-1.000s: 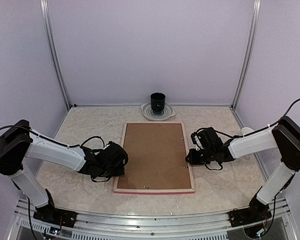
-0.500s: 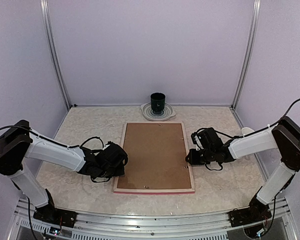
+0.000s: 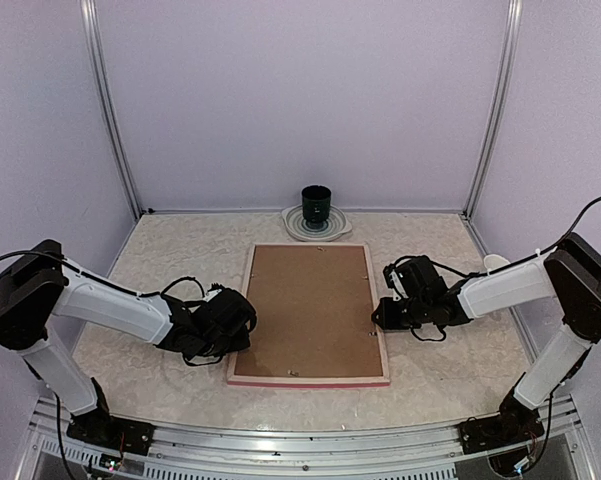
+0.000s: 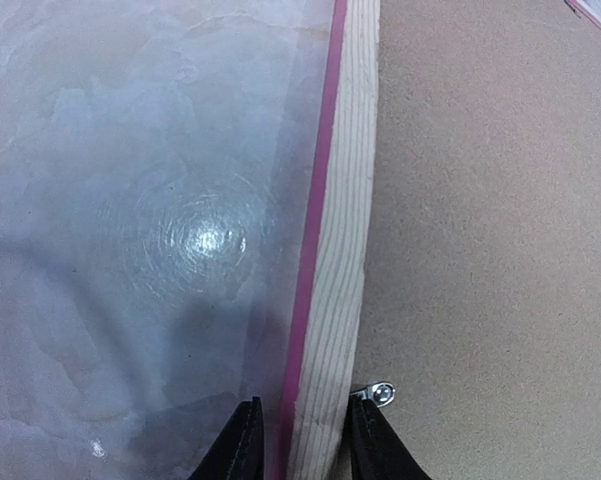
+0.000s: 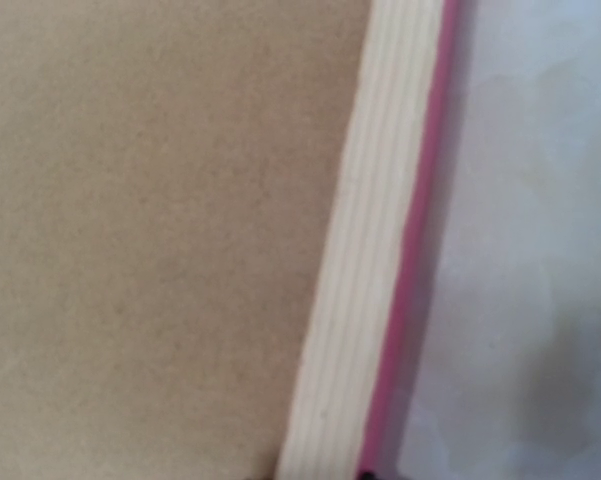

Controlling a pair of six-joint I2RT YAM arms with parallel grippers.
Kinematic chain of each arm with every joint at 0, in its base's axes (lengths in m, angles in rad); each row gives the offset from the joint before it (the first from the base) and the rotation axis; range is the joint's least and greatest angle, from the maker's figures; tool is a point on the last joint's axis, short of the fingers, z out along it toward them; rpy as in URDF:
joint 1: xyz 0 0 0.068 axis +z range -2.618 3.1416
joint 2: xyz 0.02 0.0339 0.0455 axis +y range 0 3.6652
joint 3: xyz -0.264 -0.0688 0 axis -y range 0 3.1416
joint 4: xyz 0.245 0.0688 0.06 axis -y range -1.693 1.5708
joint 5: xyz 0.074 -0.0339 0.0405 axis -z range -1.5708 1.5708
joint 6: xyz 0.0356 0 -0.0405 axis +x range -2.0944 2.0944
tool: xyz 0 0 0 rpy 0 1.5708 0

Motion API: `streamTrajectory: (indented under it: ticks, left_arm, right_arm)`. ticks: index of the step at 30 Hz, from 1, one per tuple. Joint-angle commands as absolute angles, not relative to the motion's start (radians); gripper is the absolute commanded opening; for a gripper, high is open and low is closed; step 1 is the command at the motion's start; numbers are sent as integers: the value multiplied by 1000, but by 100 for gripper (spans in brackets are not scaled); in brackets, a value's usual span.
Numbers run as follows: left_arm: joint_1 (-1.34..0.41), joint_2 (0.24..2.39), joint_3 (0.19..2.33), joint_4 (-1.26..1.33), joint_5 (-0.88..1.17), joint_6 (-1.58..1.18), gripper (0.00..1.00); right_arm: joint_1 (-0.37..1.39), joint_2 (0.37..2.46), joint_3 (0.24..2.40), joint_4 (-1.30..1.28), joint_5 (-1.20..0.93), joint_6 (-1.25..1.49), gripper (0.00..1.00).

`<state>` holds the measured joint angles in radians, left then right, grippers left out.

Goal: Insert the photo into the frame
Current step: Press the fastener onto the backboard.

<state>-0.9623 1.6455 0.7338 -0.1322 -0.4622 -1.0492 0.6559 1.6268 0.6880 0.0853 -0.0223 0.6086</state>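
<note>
The frame (image 4: 338, 250) is pale bare wood with fine straight grain and a smooth pink painted edge, its backing board (image 4: 490, 230) matt, speckled brown fibreboard, a small tab (image 4: 381, 393) shiny metal, the counter (image 4: 130, 200) glossy and marbled.

The frame (image 3: 310, 381) lies flat at the centre of the table (image 3: 180, 250), back up, with a backing board (image 3: 310, 310) set in it. Behind it, a cup (image 3: 316, 205) stands on a plate (image 3: 291, 226). The left gripper (image 4: 300, 430) straddles its left rim; the right gripper (image 3: 380, 318) sits at its right rim
</note>
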Motion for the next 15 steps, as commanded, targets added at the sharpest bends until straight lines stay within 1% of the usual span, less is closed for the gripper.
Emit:
streamTrajectory:
  ticks: [1,8,15]
  left_arm:
    - [-948,1673,723,-238,-550,-1053,30]
    - [-948,1645,724,-266,-612,-1055,30]
    - [-948,1681,725,-236,-625,-1076,26]
  right_arm:
    - [669,1647,657,25,-118,546,0]
    - [669,1655,662,29,-123,548,0]
    - [673,1662,661,32,-130,544,0]
